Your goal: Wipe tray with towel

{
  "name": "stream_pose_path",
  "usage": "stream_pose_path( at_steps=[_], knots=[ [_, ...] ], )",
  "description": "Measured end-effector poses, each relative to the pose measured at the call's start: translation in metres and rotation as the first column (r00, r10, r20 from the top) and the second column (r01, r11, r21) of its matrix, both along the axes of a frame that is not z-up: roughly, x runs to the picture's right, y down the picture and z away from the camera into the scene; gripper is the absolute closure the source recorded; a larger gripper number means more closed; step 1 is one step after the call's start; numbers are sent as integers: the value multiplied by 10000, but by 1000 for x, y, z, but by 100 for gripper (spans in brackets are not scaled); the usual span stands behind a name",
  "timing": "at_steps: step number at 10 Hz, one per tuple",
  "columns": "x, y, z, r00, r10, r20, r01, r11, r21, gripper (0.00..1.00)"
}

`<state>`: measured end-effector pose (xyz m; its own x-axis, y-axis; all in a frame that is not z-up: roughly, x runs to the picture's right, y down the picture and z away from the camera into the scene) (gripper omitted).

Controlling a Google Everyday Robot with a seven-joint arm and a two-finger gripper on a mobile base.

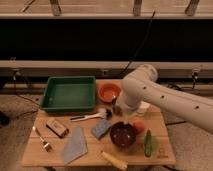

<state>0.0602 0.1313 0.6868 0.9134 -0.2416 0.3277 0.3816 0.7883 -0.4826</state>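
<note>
A green tray [67, 93] sits on the back left of the wooden table [32, 156] and holds nothing. A grey-blue towel [75, 145] lies flat near the front left edge. My white arm reaches in from the right, with its thick elbow over the back right of the table. The gripper [121, 111] hangs below it, near the table's middle, right of the tray and well away from the towel. It holds nothing that I can see.
An orange bowl [109, 91] stands right of the tray. A brush [90, 116], a blue sponge [101, 128], a dark bowl [123, 135], a cucumber [148, 142], a banana [115, 160], a fork [42, 140] and a brown box [57, 127] lie around the towel.
</note>
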Motion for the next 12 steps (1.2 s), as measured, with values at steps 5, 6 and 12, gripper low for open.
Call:
stream_pose_path(
  at_steps=[5, 6, 12],
  knots=[
    [-112, 58, 20, 9694, -1645, 1822, 1734, 9843, -340, 35],
    [-132, 76, 26, 9541, -2023, 2208, 2165, 9754, -419, 35],
    [-186, 138, 43, 8928, -3231, 3138, 3608, 9301, -691, 35]
  ],
)
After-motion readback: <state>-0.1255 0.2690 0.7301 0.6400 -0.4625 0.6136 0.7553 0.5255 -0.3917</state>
